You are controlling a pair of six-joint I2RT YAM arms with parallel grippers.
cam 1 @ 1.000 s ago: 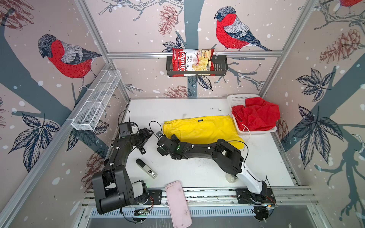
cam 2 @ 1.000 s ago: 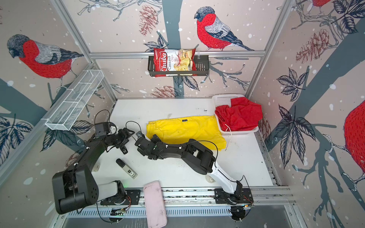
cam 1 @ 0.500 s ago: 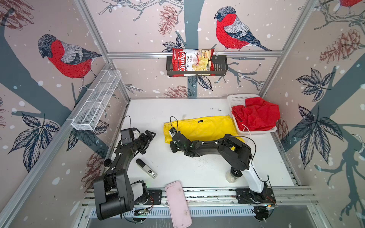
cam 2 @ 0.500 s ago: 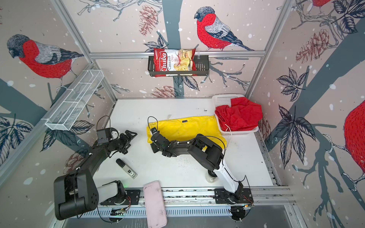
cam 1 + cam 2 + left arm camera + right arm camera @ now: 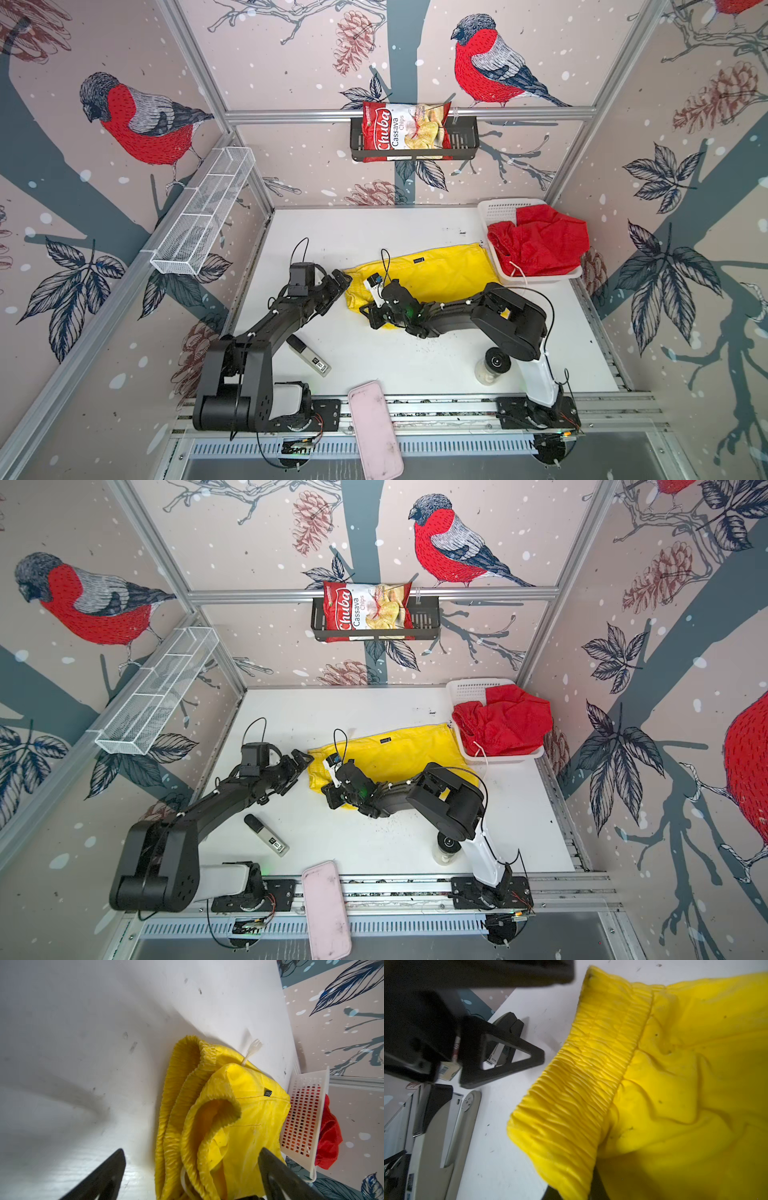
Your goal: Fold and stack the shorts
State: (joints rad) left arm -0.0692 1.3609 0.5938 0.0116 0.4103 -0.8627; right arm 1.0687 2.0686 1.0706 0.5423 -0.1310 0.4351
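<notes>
Yellow shorts (image 5: pixel 440 272): one pair, lying rumpled in the middle of the tabletop (image 5: pixel 374 232), elastic waistband toward 9 o'clock, small dark logo facing up

Red shorts (image 5: pixel 540 245): one pair, bunched in the white basket (image 5: pixel 498 208) at 2 o'clock from the yellow pair, just beside it; white drawstring (image 5: pixel 514 268) hangs over the near rim

Left gripper (image 5: pixel 341 279): I read it as released, jaws spread wide at the 9 o'clock end of the yellow pair; in its wrist view (image 5: pixel 191 1157) one finger is over bare tabletop, the other over yellow fabric

Right gripper (image 5: pixel 372 313): clenched on the waistband corner at 7 o'clock, the fabric raised and doubled over there

Also on my screens, placed from the yellow pair: grey handheld device (image 5: pixel 309 357) at 7 o'clock, lidded jar (image 5: pixel 492 368) at 5 o'clock, pink case (image 5: pixel 374 428) at 6 o'clock on the front rail, chips bag (image 5: pixel 405 131) at 12 o'clock in a black wall rack (image 5: pixel 465 137)
</notes>
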